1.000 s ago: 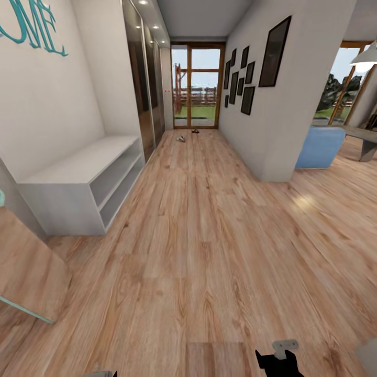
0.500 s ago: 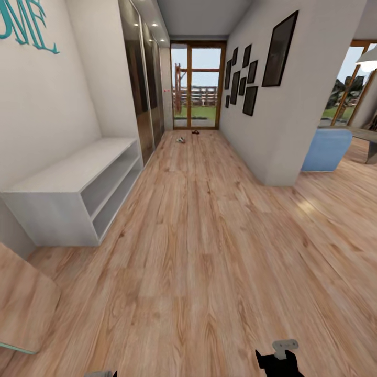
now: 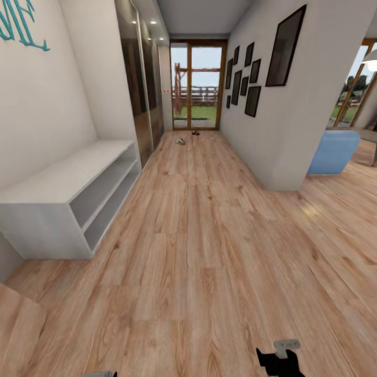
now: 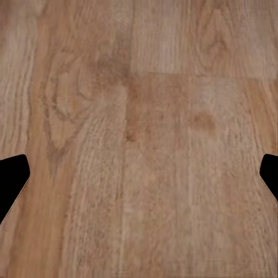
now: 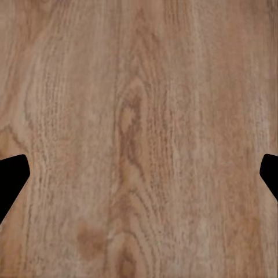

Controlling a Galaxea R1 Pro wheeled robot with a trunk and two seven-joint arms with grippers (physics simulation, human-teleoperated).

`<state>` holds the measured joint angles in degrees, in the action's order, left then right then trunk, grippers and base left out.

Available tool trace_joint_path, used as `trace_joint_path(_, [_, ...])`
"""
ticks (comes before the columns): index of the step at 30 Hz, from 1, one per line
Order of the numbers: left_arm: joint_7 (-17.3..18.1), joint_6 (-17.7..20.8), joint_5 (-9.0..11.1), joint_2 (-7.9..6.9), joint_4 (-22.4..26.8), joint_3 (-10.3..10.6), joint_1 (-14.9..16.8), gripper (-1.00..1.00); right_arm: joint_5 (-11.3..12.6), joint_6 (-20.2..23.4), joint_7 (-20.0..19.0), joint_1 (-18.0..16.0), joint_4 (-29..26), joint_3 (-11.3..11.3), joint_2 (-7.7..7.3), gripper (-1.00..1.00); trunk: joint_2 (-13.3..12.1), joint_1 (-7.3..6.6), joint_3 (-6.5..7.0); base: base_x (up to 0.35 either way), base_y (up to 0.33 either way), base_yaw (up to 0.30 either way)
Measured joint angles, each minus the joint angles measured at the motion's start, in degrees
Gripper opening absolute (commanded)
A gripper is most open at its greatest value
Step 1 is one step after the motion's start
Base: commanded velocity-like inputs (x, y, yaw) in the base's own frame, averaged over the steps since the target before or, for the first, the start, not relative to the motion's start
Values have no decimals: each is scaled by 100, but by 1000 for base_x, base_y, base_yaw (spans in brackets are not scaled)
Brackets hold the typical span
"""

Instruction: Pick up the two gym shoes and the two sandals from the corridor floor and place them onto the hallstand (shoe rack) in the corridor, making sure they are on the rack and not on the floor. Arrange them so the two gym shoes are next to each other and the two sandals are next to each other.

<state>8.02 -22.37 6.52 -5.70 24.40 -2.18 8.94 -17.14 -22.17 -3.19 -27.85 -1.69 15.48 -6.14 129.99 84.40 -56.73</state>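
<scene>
Distant shoes (image 3: 180, 141) too small

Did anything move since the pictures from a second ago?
Only the robot rolled forward along the corridor floor: the white rack slid nearer, and the teal letters drifted off. The far-off shoes stayed put. Both hands stayed open and empty.

Both arms hang low, the left gripper (image 4: 139, 174) and the right gripper (image 5: 139, 174) each pointing downward with fingers spread wide, holding nothing.
</scene>
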Motion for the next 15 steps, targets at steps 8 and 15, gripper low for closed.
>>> trace_joint_path(8, [1,0,0,-2,-1,0,0,100,320,-98,455,2,7,3,-1,100,0,0,0,338,0,0])
trace_joint_path(15, [0,0,0,-2,-1,0,0,100,367,-112,606,3,11,12,4,100,0,0,0,338,0,0])
